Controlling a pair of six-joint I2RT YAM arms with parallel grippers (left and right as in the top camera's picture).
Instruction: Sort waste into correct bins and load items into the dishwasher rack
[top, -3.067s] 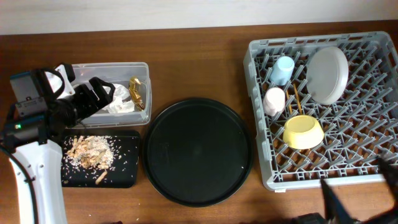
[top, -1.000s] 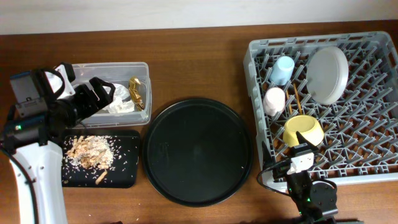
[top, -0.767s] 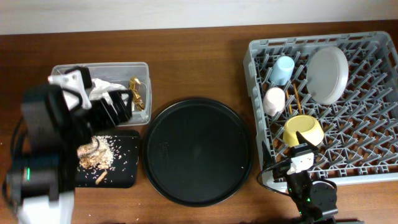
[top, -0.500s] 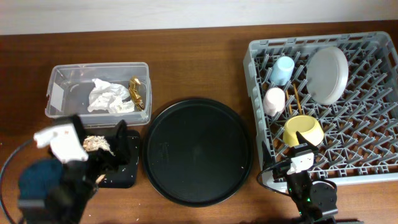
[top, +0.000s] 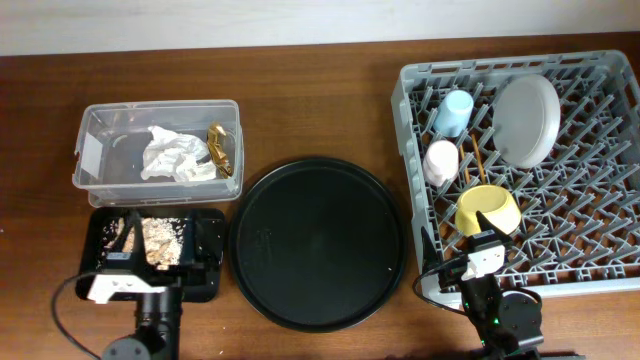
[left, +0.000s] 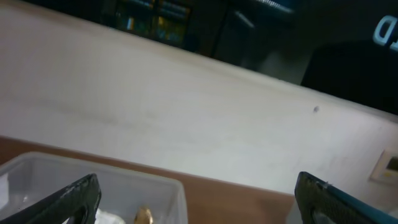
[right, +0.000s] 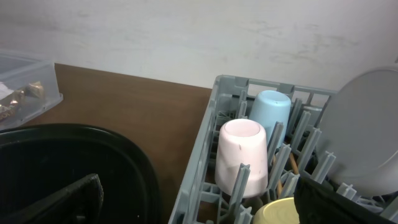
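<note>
The grey dishwasher rack (top: 412, 200) holds a light-blue cup (top: 455, 112), a pink cup (top: 440, 162), a pale plate (top: 527, 120), a yellow bowl (top: 487, 211) and brown chopsticks (top: 478, 160). A white tissue (top: 170, 160) and a gold wrapper (top: 220, 148) lie in the clear tub (top: 90, 150). Beige food scraps (top: 152, 238) lie in the small black tray (top: 205, 285). My left gripper (left: 199, 208) is open and empty, high above the table's front, facing the tub. My right gripper (right: 205, 208) is open and empty at the rack's front left corner, facing the pink cup (right: 244, 155).
A large round black tray (top: 318, 243) lies between the bins and the rack. My left arm (top: 135, 300) sits at the small tray's front edge, and my right arm (top: 495, 305) in front of the rack. A white wall runs behind the table.
My left arm has drawn back from over the clear tub to the table's front edge by the small black tray. The right arm has stayed put over the last second.
</note>
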